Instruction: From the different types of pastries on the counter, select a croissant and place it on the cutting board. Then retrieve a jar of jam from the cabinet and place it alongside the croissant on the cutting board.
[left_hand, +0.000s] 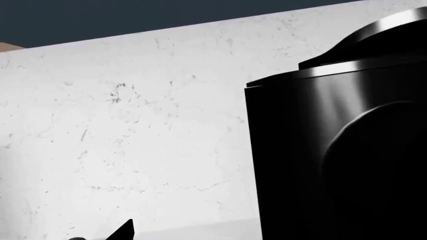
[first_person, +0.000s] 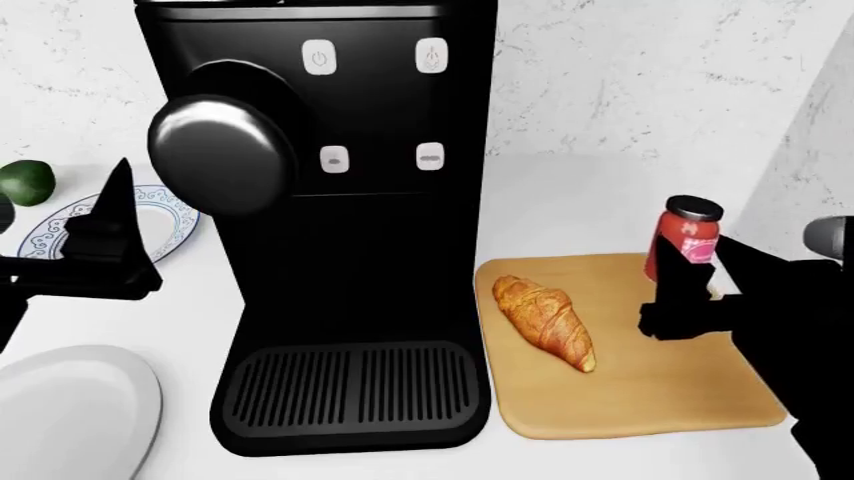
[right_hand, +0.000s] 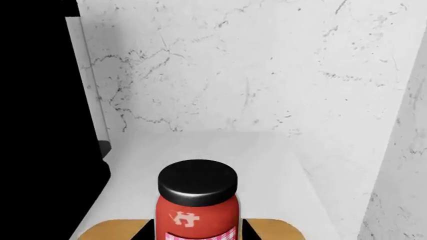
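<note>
Nearest the head camera: right gripper (first_person: 683, 300), dark, low at the view's right edge, set against the jar of jam (first_person: 685, 240). Coffee machine (first_person: 327, 220) is the largest thing, black, centre of the counter (first_person: 574, 190); it hides whatever lies behind it.

Cutting board (first_person: 627, 390) sits just beside the machine on its right. Croissant (first_person: 545, 322) lies flat on it, nearer the machine; that step reads as done. Jar is held upright over the board's far right corner, near the croissant but apart from it, base still above the wood.

Right wrist view: jar (right_hand: 197, 202) close up, dark finger tips flanking its lower sides. Touching, as the jar is held in the air. Judgement: setting the jar down by the croissant, letting go and backing away remain.

Left gripper (first_person: 104, 245) hangs over the patterned plate (first_person: 174, 225), nothing between its fingers, which look parted. Left wrist view shows only wall, machine flank and one fingertip (left_hand: 123, 231).

Green fruit (first_person: 24, 182) and plain plate (first_person: 74, 410) are both cut off at the left edge.
</note>
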